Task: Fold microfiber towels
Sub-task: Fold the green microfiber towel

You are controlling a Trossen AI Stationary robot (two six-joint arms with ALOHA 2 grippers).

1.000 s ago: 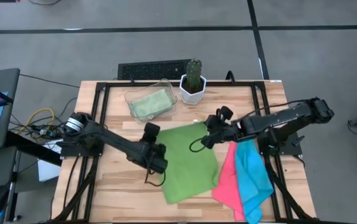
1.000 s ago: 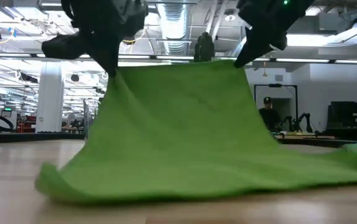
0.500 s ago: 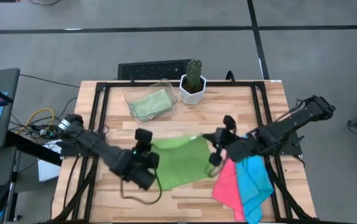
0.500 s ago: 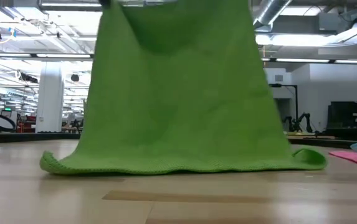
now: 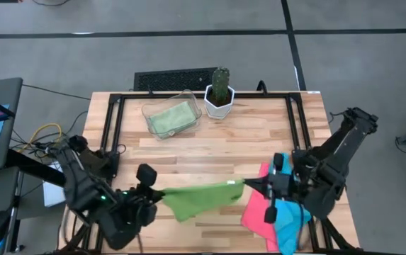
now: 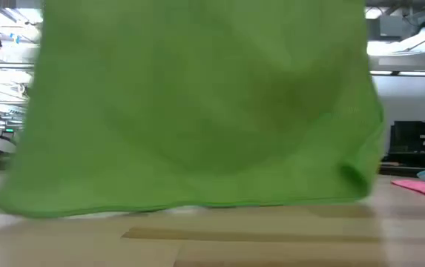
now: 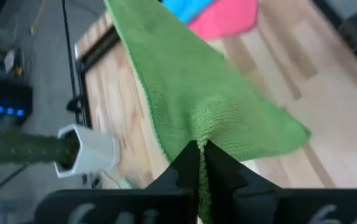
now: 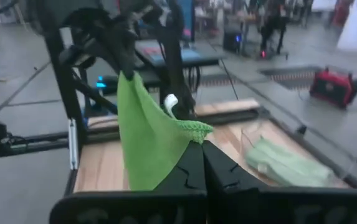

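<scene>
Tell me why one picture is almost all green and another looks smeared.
Low view: the bright green towel hangs close before the camera, filling most of the frame and hiding much of the room, its edges soft. Left wrist view: the table and the potted cactus are streaked with motion blur. High view: sharp, evenly lit.

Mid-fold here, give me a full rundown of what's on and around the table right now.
Bright green towel: one, lifted and stretched between both grippers over the near part of the table.
Pink towel: one, flat at the near right, partly under the blue one.
Blue towel: one, cyan, near right corner.
Clear tray: one, far left-centre, holding a pale green towel.
Cactus: one, green, in a white pot, far centre.
Table: one, light wood, black frame.
Left gripper: shut on the green towel's left corner.
Right gripper: shut on its right corner.
</scene>
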